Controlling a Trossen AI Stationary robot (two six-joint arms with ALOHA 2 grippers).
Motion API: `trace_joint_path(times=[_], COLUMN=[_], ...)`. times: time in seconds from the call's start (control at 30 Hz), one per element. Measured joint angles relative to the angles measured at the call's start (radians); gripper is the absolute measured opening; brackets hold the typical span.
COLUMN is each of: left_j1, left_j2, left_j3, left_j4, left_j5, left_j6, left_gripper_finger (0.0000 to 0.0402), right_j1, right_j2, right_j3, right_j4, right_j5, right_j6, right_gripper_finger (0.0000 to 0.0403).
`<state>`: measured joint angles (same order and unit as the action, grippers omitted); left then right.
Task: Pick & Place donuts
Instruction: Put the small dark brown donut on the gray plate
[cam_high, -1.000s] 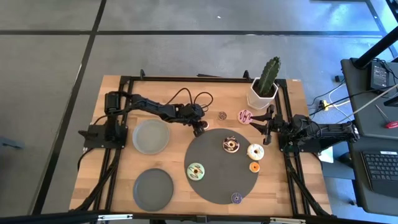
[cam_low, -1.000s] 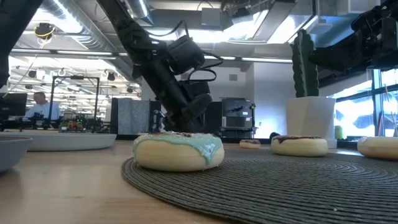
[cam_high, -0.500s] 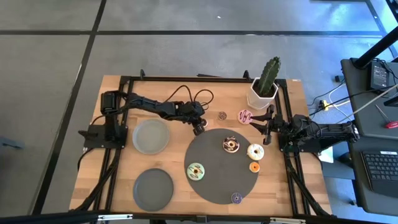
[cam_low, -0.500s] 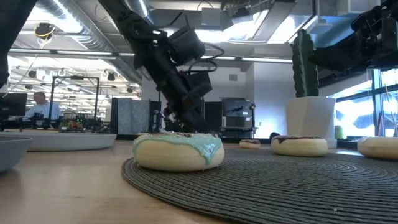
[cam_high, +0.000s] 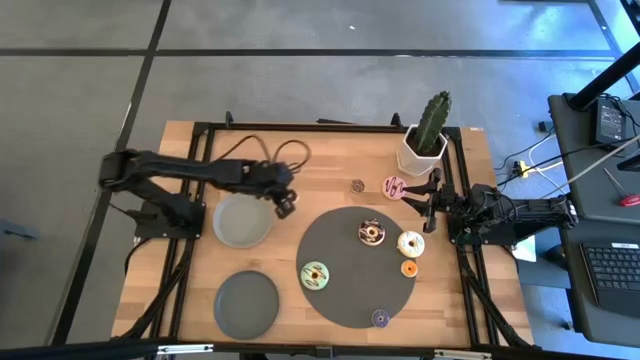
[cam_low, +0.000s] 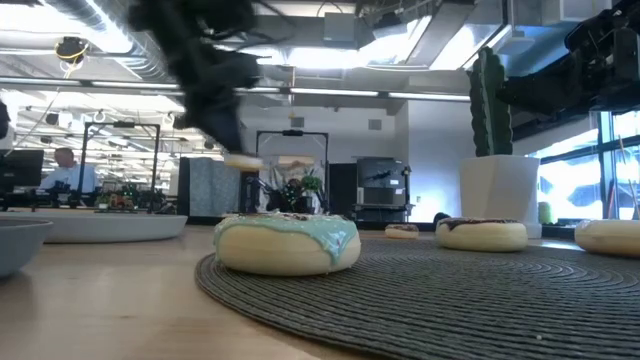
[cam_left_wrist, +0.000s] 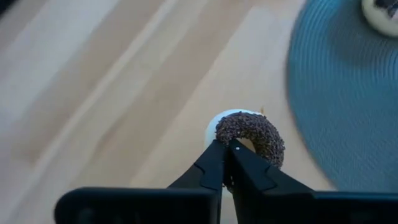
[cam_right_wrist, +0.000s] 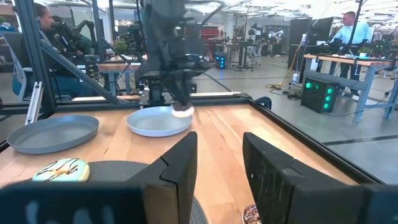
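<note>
chocolate-sprinkled donut | gripped in left tool, beside grey plate | right tool open

Left gripper has pulled back from the mat's 10 o'clock edge toward 9 o'clock, now at the near plate's 2 o'clock rim; arm swung out, shoulder end further toward 9 o'clock. It lifted clear of the table, seen raised in low view. Fingers pinched on a chocolate-sprinkled donut, carried off the wood with it
</note>
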<state>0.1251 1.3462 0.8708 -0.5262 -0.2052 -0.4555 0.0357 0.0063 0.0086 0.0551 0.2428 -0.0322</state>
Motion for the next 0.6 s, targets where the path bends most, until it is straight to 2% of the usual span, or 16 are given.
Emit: trace_joint_path(times=[0.13,0.27,0.4,0.6], left_j1=[-0.045,-0.093,-0.134,-0.212], left_j2=[-0.146,-0.26,-0.36,-0.427], left_j3=[-0.155,-0.271,-0.344,-0.41], left_j4=[0.0,-0.005,-0.024,-0.122], left_j5=[-0.019,-0.038,-0.047,-0.139], left_j6=[-0.18,-0.295,-0.424,-0.614], left_gripper_finger=[0.0007,0.0012,0.0015,0.0008], right_j1=[0.0,0.0,0.0,0.0], right_j2=[0.0,0.0,0.0,0.0], right_j3=[0.0,0.0,0.0,0.0], right_j4=[0.0,0.0,0.0,0.0], right_j5=[0.0,0.0,0.0,0.0], right_j6=[-0.001,-0.003,-0.003,-0.003], right_gripper_finger=[0.0131,0.0131,0.0131,0.0131])
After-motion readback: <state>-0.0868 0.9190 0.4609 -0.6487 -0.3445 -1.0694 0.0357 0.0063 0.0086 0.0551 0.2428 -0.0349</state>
